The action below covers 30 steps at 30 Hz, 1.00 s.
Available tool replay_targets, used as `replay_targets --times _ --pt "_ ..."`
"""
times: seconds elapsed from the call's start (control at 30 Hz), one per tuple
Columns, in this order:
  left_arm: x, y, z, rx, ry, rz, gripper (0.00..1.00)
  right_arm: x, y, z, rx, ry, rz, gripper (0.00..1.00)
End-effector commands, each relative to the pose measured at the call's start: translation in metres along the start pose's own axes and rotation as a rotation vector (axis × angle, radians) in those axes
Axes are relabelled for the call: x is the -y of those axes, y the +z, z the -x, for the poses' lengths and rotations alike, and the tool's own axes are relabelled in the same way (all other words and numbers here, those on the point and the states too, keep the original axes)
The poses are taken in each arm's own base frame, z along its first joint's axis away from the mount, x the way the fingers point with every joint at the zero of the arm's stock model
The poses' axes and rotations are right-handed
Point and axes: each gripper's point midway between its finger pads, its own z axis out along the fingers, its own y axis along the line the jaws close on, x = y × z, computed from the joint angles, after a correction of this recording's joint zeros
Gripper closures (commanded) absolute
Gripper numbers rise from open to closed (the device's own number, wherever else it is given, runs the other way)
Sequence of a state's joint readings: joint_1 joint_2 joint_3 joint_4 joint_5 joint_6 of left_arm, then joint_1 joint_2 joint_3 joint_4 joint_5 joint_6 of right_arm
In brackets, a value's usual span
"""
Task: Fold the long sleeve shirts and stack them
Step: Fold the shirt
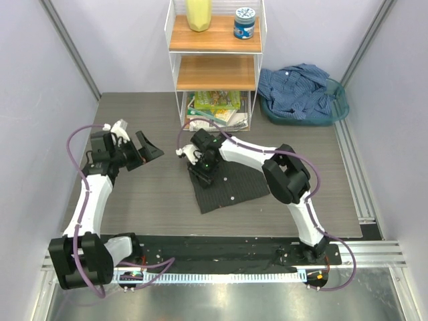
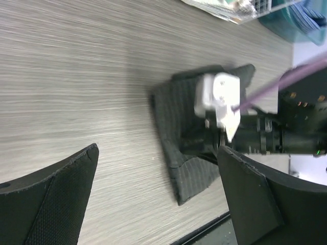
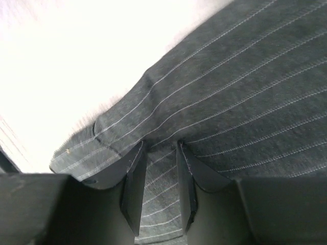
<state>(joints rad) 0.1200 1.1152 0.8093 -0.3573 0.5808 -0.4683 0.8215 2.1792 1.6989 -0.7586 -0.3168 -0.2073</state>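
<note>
**Right hand (image 3: 161, 147) nips the charcoal pinstriped shirt (image 1: 231, 187)**

Its fingers (image 3: 134, 184) are down mid-table, squeezed onto a ridge of that folded cloth. Left hand (image 1: 137, 139) hovers well off to the side, spread wide (hanging above the worktop (image 1: 147, 200)). Blue shirt (image 1: 297, 87) lies crumpled in the teal basket (image 1: 304, 121) at the far right corner.

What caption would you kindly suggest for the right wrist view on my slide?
Right hand gripping a fold of the charcoal pinstriped shirt between its two fingers.
</note>
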Motion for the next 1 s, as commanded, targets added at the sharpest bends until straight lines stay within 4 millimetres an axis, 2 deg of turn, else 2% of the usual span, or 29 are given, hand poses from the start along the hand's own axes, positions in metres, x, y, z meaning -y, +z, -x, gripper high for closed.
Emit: replay_targets --times 0.0,0.03,0.07,0.1,0.17,0.2,0.23,0.27,0.3,0.33,0.37,0.4,0.43,0.5,0.53,0.6,0.63,0.7,0.73,0.77,0.8,0.83,0.87,0.97 --pt "-0.010 -0.017 0.012 0.004 0.038 0.071 0.02 -0.051 -0.002 -0.076 -0.233 -0.277 0.205 0.64" --pt "-0.007 -0.017 0.009 -0.015 0.036 0.053 0.02 -0.062 -0.020 -0.085 -0.239 -0.378 0.209 0.62" --pt "-0.007 -0.016 0.002 -0.038 0.031 0.035 0.03 -0.066 -0.026 -0.131 -0.357 -0.438 0.238 0.61" --pt "-0.006 -0.016 -0.006 -0.061 0.017 0.019 0.05 -0.064 -0.037 -0.146 -0.386 -0.598 0.255 0.59" --pt "-0.006 -0.012 -0.027 -0.116 -0.031 -0.026 0.07 -0.064 -0.069 -0.183 -0.438 -0.723 0.265 0.59" --pt "-0.005 -0.009 -0.032 -0.128 -0.036 -0.041 0.09 -0.051 -0.080 -0.189 -0.464 -0.844 0.230 0.59" --pt "-0.006 -0.006 -0.038 -0.144 -0.043 -0.046 0.10 -0.050 -0.098 -0.191 -0.420 -0.895 0.177 0.57" --pt "-0.005 -0.002 -0.051 -0.181 -0.048 -0.062 0.11 -0.046 -0.108 -0.184 -0.382 -0.908 0.136 0.56" --pt "-0.002 0.001 -0.056 -0.195 -0.033 -0.071 0.13 -0.045 -0.118 -0.174 -0.331 -0.877 0.106 0.54" --pt "0.001 0.004 -0.061 -0.209 -0.028 -0.075 0.13 -0.050 -0.131 -0.152 -0.234 -0.843 0.089 0.52" --pt "0.008 0.009 -0.076 -0.253 -0.018 -0.093 0.13 -0.040 -0.145 -0.144 -0.180 -0.751 0.061 0.50" --pt "0.012 0.015 -0.075 -0.237 -0.027 -0.106 0.13 -0.038 -0.150 -0.138 -0.147 -0.627 0.046 0.50" --pt "0.027 0.020 -0.090 -0.278 -0.005 -0.140 0.13 -0.025 -0.160 -0.130 -0.095 -0.499 0.033 0.50" --pt "0.029 0.027 -0.109 -0.313 -0.085 -0.147 0.14 -0.012 -0.157 -0.134 -0.089 -0.337 0.056 0.52" --pt "0.039 0.033 -0.111 -0.296 -0.068 -0.192 0.15 -0.018 -0.155 -0.137 -0.069 -0.240 0.111 0.52" --pt "0.037 0.040 -0.133 -0.332 -0.142 -0.190 0.19 -0.019 -0.147 -0.137 -0.042 -0.163 0.140 0.52" --pt "0.044 0.044 -0.136 -0.320 -0.121 -0.222 0.19 -0.021 -0.137 -0.131 -0.004 -0.110 0.146 0.52" --pt "0.041 0.051 -0.149 -0.330 -0.123 -0.224 0.23 -0.027 -0.124 -0.124 0.021 -0.069 0.165 0.51" --pt "0.046 0.054 -0.151 -0.325 -0.103 -0.246 0.26 -0.025 -0.119 -0.108 0.072 -0.040 0.163 0.50" --pt "0.047 0.058 -0.154 -0.327 -0.103 -0.253 0.32 -0.023 -0.114 -0.103 0.089 -0.028 0.164 0.50" --pt "0.045 0.060 -0.162 -0.340 -0.109 -0.253 0.34 -0.019 -0.104 -0.102 0.081 -0.006 0.163 0.50" --pt "0.049 0.061 -0.169 -0.358 -0.105 -0.266 0.35 -0.012 -0.097 -0.093 0.110 -0.003 0.148 0.50" --pt "0.054 0.064 -0.169 -0.342 -0.089 -0.296 0.38 -0.008 -0.091 -0.092 0.101 0.011 0.143 0.50" --pt "0.056 0.072 -0.183 -0.366 -0.078 -0.315 0.40 0.004 -0.069 -0.086 0.087 0.052 0.133 0.50"
